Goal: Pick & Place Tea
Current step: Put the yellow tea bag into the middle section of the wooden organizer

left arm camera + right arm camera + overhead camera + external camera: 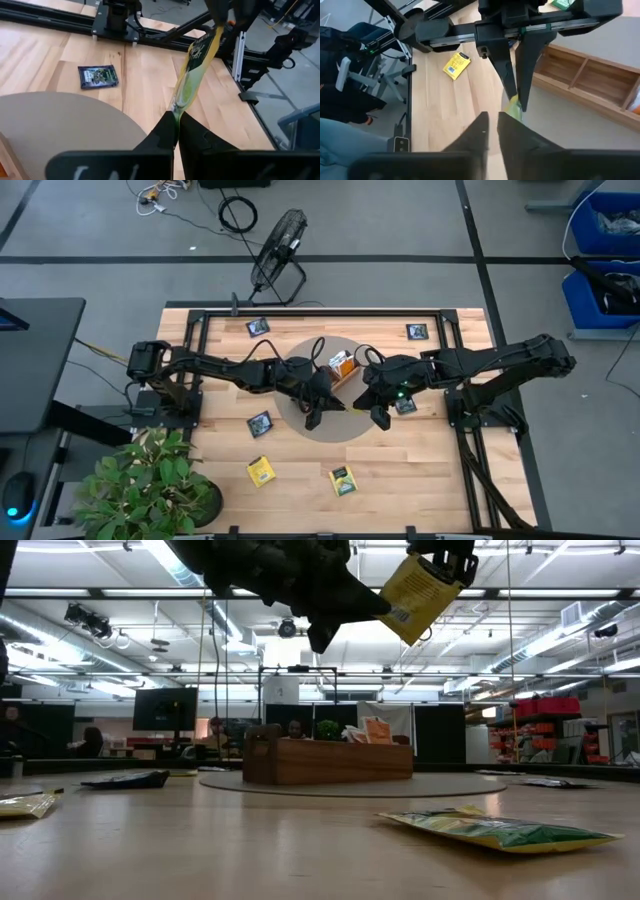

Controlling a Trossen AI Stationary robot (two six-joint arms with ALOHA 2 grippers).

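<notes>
A yellow-green tea packet [420,595] hangs high above the table between my two grippers, over the round mat's [340,430] near right part. My left gripper [176,131] is shut on one end of it, and my right gripper [492,127] is opening around the other. The wooden tray [345,365] stands on the mat with an orange-and-white packet [343,363] in it. Loose packets lie flat on the table: navy ones [258,327], [417,331], [260,423], a yellow one [261,471] and a yellow-green one [342,480]. My left gripper pinches the packet's lower edge [176,107] between its two fingertips, coming level from the table's left. The packet is lifted clear and runs edge-on away from the fingers to the other gripper. My right gripper has the packet's opposite, upper end [207,37] loosely between its slightly open fingertips from above. The packet hangs tilted below it, clear of the table.
Another navy packet [405,405] lies under my right arm. A black fan [278,255] stands beyond the far edge and a potted plant [150,480] at the near left corner. Black frame rails [320,310] border the table. Bare wood lies along the near edge.
</notes>
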